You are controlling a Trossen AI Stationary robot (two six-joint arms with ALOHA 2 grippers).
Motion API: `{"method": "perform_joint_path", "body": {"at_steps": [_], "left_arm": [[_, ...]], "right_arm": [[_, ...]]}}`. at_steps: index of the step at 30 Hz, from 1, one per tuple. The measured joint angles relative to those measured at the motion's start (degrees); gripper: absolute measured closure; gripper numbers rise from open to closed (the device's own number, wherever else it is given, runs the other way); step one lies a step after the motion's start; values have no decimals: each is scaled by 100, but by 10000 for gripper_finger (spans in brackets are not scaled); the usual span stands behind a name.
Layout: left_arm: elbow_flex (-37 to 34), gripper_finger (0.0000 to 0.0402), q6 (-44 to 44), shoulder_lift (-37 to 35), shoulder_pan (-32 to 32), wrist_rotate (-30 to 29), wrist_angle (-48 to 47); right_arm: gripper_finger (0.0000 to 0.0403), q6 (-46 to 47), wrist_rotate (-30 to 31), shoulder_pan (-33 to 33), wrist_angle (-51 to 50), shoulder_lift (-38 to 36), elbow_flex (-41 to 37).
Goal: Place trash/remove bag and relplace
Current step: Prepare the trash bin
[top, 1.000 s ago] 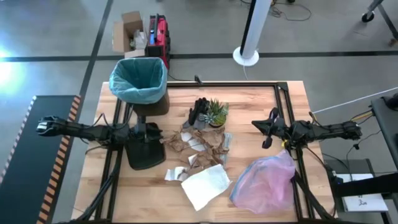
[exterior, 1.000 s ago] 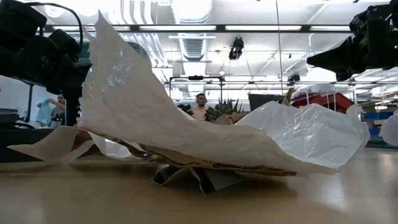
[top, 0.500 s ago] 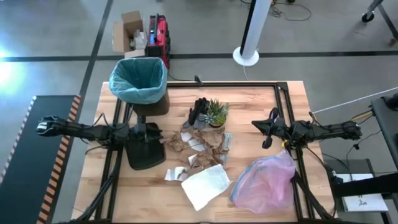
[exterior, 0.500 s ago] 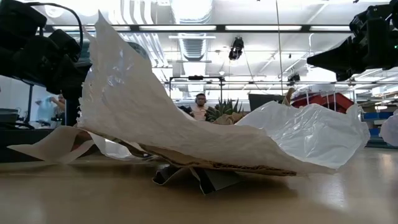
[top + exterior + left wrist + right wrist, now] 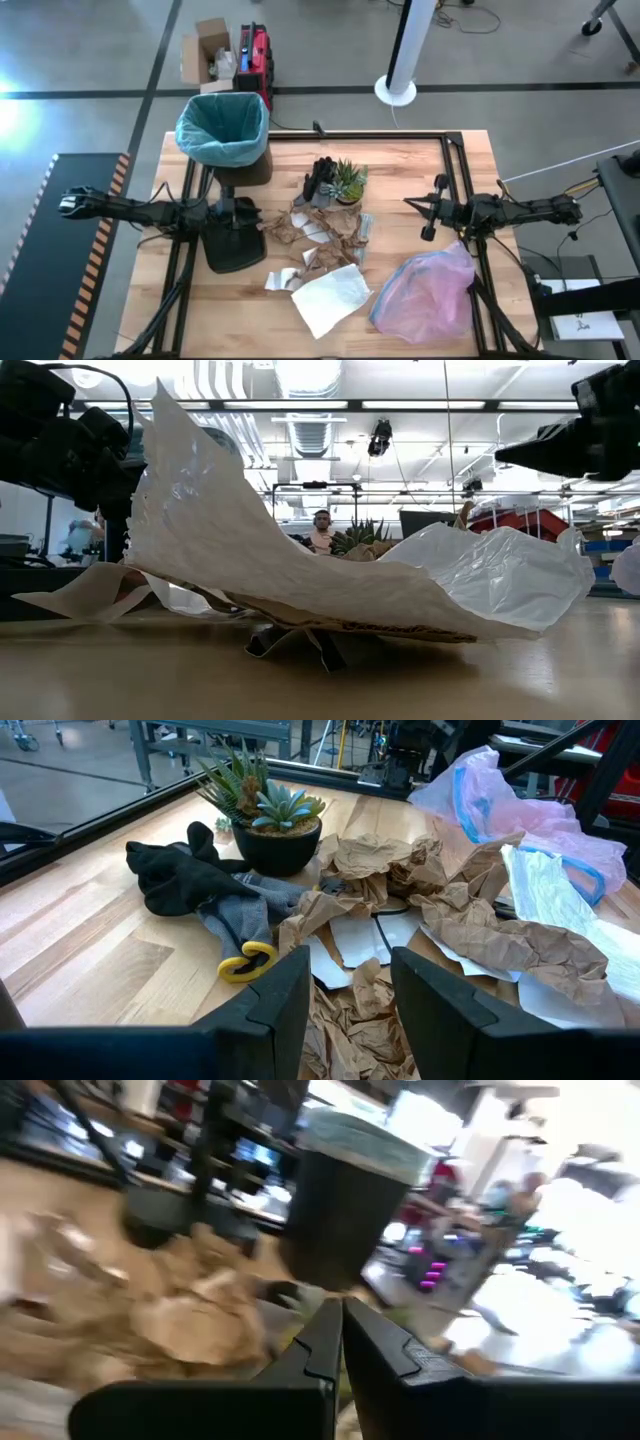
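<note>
Trash: crumpled brown paper [image 5: 320, 238] and a white sheet [image 5: 330, 298] lie mid-table, by the plant [image 5: 347, 182].
Bag: teal liner [image 5: 221, 130] sits in the bin at the table's far-left corner.
Left gripper [image 5: 345, 990]: we see its jaws part open, empty.
Right gripper [image 5: 428, 210]: closed, empty.
Approach: we should descend squarely over one crumpled piece, avoiding the glove [image 5: 200, 885].

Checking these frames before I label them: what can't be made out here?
- Low view: the white paper sheet fills the foreground and hides most of the trash behind it.
- Right wrist view: motion blur smears the crumpled brown paper and the bin.
- High view: the bin's inside is hidden by the blue-teal bag.
- Left wrist view: the pinkish bag is cut off by the edge.
</note>
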Motion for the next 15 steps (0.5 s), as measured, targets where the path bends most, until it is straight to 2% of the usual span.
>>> {"method": "perform_joint_path", "body": {"at_steps": [4,6,11,15], "left_arm": [[1,274,1,0,1,0,0],[1,274,1,1,-1,0,0],[1,274,0,2,-1,0,2],[1,274,0,0,17,-30,13]], "right_arm": [[401,102,-903,0,-35,0,0],[401,475,-1261,4,77,2,2],[401,1994,-1292,2,456,34,2],[401,3736,-1123,0,1390,60,0]]}}
